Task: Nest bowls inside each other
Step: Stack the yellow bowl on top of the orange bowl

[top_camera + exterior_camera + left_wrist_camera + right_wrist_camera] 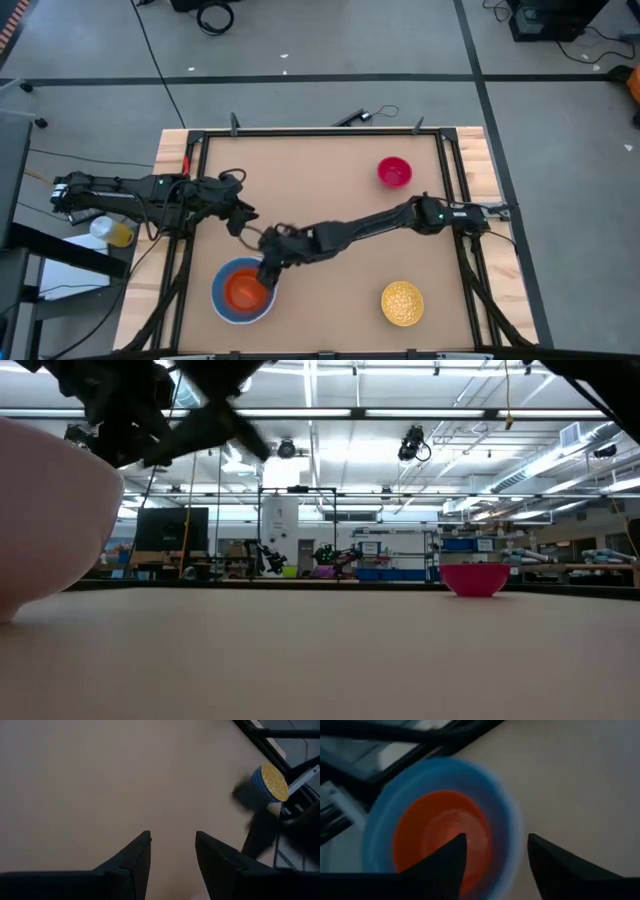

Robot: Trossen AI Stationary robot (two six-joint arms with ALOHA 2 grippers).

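An orange bowl (245,291) sits nested in a light blue bowl (222,300) near the table's front left; the stack's pale outer wall (50,510) fills the left of the low view. My right gripper (495,852) hangs open just above the stack's right rim, with the orange bowl (435,835) under its fingers. The small red bowl (394,172) stands at the far right, and the speckled yellow bowl (402,303) at the near right. My left gripper (172,850) waits open over bare table at the left.
A black frame (320,132) borders the brown tabletop. My right arm (360,228) stretches slantwise across the middle of the table. Bare tabletop lies between the stack and the yellow bowl (272,780), and in the far middle.
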